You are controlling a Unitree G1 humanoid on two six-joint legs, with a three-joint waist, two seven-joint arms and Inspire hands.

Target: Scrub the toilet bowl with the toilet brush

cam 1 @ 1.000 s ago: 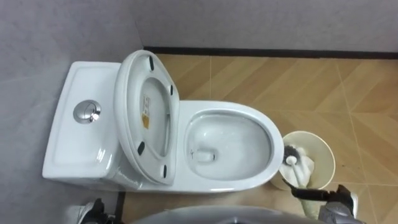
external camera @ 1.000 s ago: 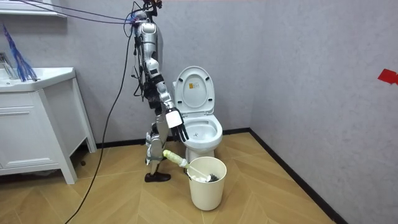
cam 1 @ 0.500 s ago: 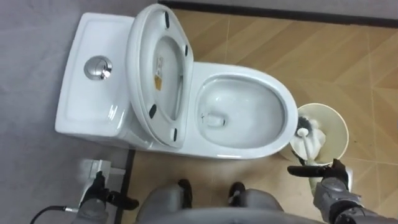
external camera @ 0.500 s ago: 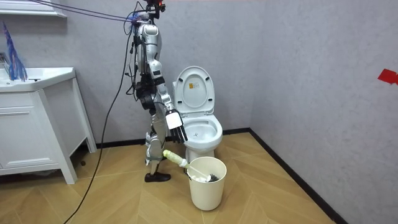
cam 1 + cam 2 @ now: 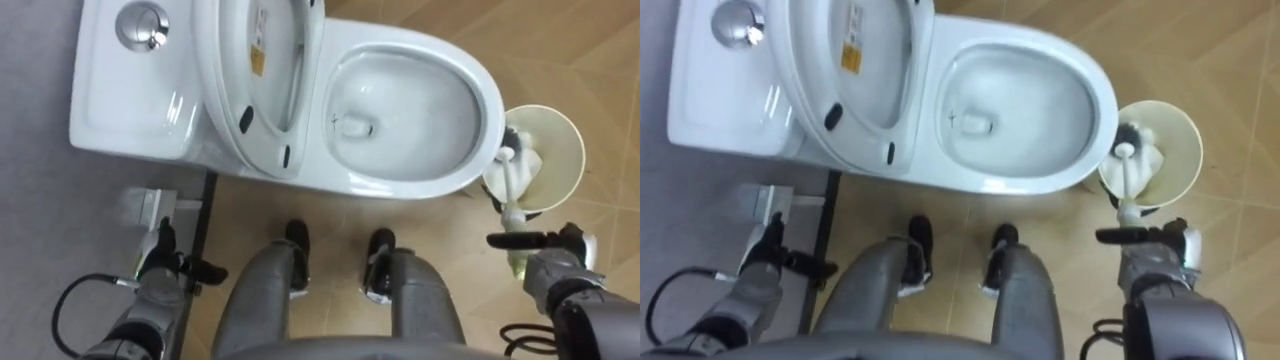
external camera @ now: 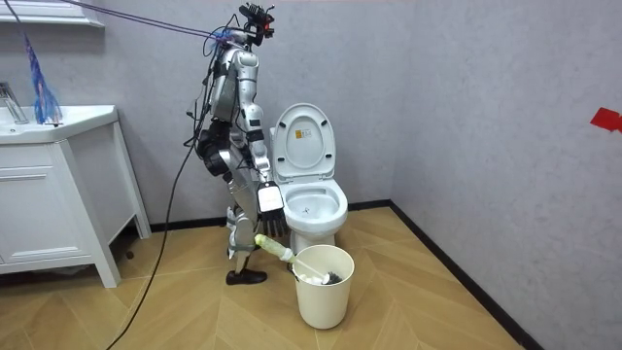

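Observation:
The white toilet (image 5: 130,90) stands before me against the grey wall, its seat and lid (image 5: 250,80) raised and the bowl (image 5: 400,110) uncovered. To the bowl's right a cream bin (image 5: 565,150) holds the toilet brush (image 5: 511,185), head down, its pale yellow-green handle (image 6: 275,250) slanting out over the rim toward me. My right hand (image 5: 555,265) hovers just over that handle with straight fingers (image 5: 515,240), holding nothing. My left hand (image 5: 165,270) hangs low at the left beside the toilet's base, fingers relaxed and empty.
A small white object (image 5: 150,205) is fixed to the grey wall beside the toilet's base at the left. A white vanity cabinet (image 6: 49,194) stands at the room view's left. Wooden floor spreads out beyond the bin (image 6: 323,292).
I have bent forward, so the eye views have tipped down and now take in my legs. In the room view my right hand has dropped closer to the brush handle.

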